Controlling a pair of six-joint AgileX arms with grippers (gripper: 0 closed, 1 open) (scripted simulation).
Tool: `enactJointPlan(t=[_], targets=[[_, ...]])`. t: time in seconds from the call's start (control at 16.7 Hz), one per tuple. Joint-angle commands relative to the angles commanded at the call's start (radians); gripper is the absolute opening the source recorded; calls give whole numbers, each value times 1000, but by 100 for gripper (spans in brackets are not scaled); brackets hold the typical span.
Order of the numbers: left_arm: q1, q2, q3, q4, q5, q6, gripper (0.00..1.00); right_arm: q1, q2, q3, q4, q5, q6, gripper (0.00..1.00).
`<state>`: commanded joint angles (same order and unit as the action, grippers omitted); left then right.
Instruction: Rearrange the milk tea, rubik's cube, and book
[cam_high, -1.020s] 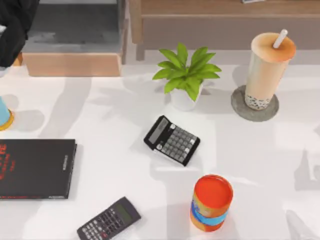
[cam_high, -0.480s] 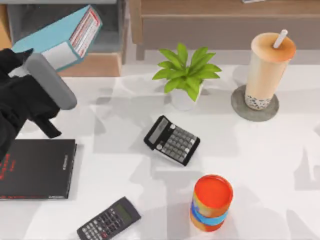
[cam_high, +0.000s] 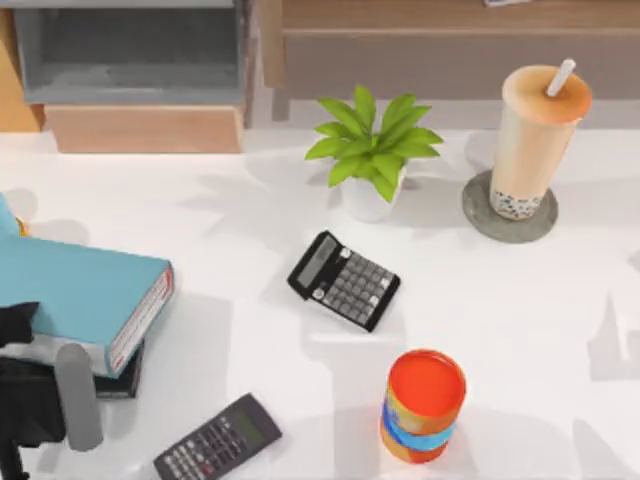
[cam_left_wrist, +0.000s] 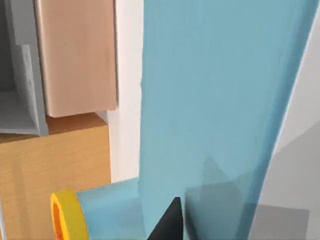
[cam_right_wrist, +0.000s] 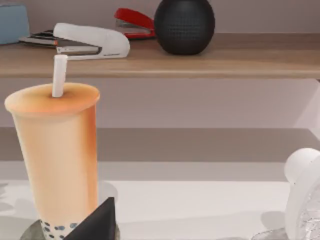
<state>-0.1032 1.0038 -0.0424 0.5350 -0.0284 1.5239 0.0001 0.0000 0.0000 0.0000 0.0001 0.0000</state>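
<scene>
I am holding the book (cam_high: 85, 295) clamped in my left gripper (cam_high: 45, 400), just beyond its fingertips, lying over the black book (cam_high: 118, 382). The milk tea (cam_high: 537, 135) is standing far off to its right on a coaster (cam_high: 478, 215).

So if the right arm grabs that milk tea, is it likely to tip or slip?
Probably tippy: the milk tea is tall, narrow-based and wider at the top, standing on a coaster. Its smooth tapered wall may slide in a grip. The straw looks too thin to hold.
</scene>
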Motion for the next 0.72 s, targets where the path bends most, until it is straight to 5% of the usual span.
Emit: enactJointPlan(t=[0.72], targets=[[30,61,-17,71,-3,36,0,0,0,0,0,0,0,100]])
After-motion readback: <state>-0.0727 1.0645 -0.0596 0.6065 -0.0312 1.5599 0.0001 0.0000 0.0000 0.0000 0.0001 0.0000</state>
